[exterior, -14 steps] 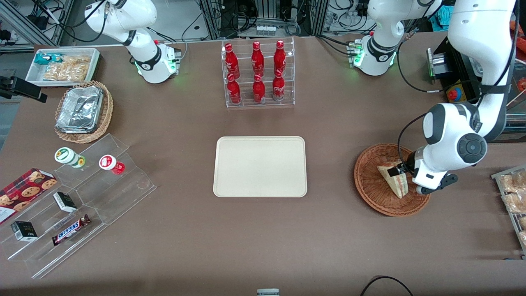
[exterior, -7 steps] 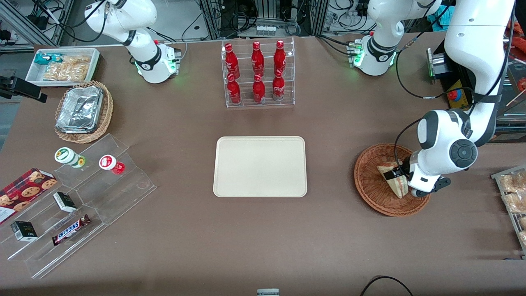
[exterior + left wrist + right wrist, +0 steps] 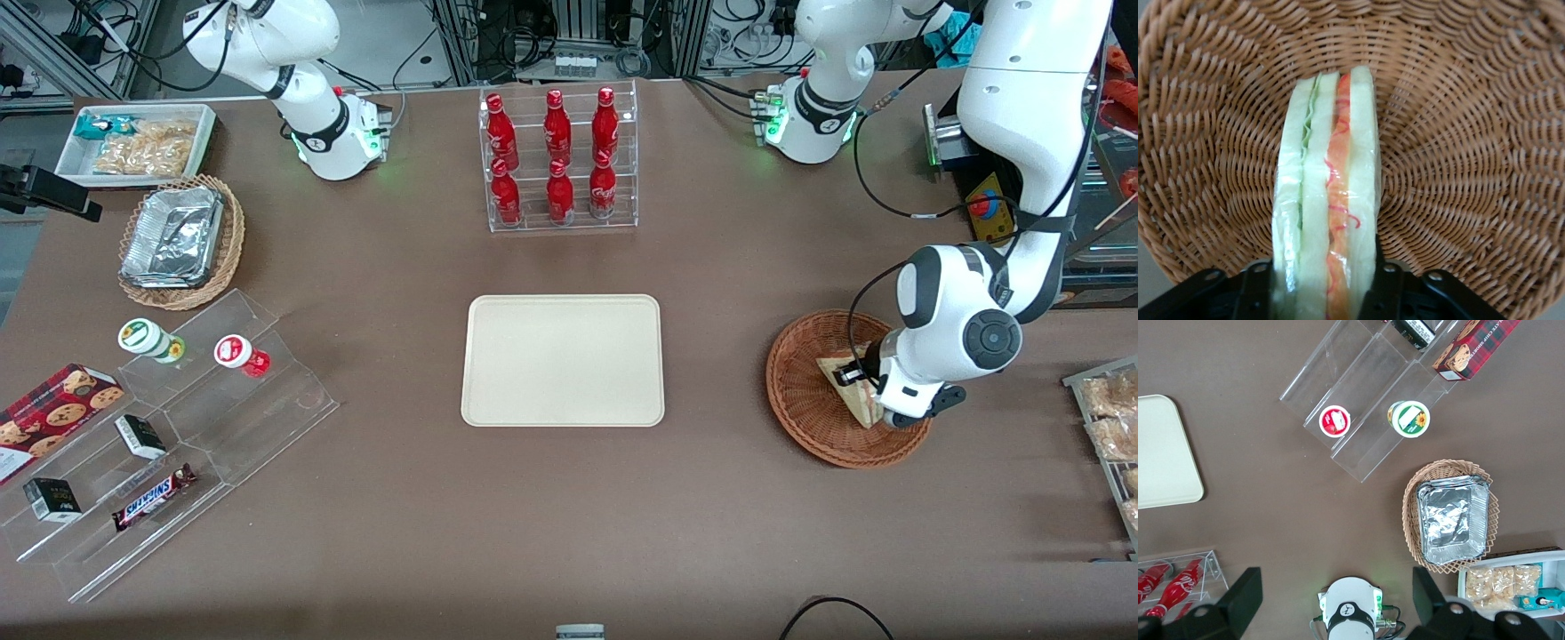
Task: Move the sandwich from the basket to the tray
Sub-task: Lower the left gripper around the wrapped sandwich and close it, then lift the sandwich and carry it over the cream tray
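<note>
The sandwich (image 3: 853, 404), a white-bread wedge with orange and green filling, lies in the reddish-brown woven basket (image 3: 800, 418) toward the working arm's end of the table. In the left wrist view the sandwich (image 3: 1328, 167) stands on edge against the basket weave (image 3: 1458, 133). My left gripper (image 3: 858, 380) is down in the basket. It is open, and its black fingers (image 3: 1383, 287) straddle the sandwich, one close against each bread face. In that view the gripper (image 3: 1323, 297) has the wedge filling its gap. The cream tray (image 3: 562, 360) lies bare at the table's middle.
A clear rack of red bottles (image 3: 558, 160) stands farther from the front camera than the tray. A wire rack of baked goods (image 3: 1111, 427) sits at the table edge beside the basket. Clear stepped shelves (image 3: 178, 427), a foil-container basket (image 3: 178, 240) and a white snack bin (image 3: 138, 142) lie toward the parked arm's end.
The left arm has come lower into the basket and shifted slightly toward the tray, bringing the fingers down around the sandwich. The sandwich has stayed in place.
</note>
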Motion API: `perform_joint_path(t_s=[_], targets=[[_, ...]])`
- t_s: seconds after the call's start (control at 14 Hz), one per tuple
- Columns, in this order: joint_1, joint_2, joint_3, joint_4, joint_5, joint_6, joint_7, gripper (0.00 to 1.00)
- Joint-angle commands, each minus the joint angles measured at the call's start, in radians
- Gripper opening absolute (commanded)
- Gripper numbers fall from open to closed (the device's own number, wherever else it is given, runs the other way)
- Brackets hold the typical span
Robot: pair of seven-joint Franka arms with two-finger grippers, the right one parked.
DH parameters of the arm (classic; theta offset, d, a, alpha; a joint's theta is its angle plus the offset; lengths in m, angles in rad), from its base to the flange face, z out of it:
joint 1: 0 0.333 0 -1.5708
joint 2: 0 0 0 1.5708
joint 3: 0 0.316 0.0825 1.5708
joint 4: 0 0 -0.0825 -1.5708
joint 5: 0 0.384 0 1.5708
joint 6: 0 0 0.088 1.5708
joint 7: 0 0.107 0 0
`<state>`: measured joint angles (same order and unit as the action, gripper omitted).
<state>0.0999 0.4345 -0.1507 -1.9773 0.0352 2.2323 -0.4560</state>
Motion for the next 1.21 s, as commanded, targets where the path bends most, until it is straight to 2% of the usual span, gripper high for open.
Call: perform_joint_path(t_s=[0.0, 0.14, 0.29, 0.43, 0.57, 0.79, 1.14], targets=[[0.001, -0.062, -0.012, 0.012, -0.011, -0.02, -0.013, 0.15], [-0.008, -0.1, -0.023, 0.058, -0.006, -0.107, -0.003, 0.15], [-0.052, -0.12, -0.087, 0.144, 0.002, -0.269, 0.0, 0.16], [-0.144, -0.109, -0.105, 0.245, 0.002, -0.408, -0.007, 0.16], [-0.259, -0.09, -0.105, 0.297, 0.0, -0.431, -0.091, 0.16], [-0.412, 0.022, -0.105, 0.434, -0.001, -0.428, -0.205, 0.16], [-0.551, 0.182, -0.107, 0.595, -0.009, -0.424, -0.285, 0.18]])
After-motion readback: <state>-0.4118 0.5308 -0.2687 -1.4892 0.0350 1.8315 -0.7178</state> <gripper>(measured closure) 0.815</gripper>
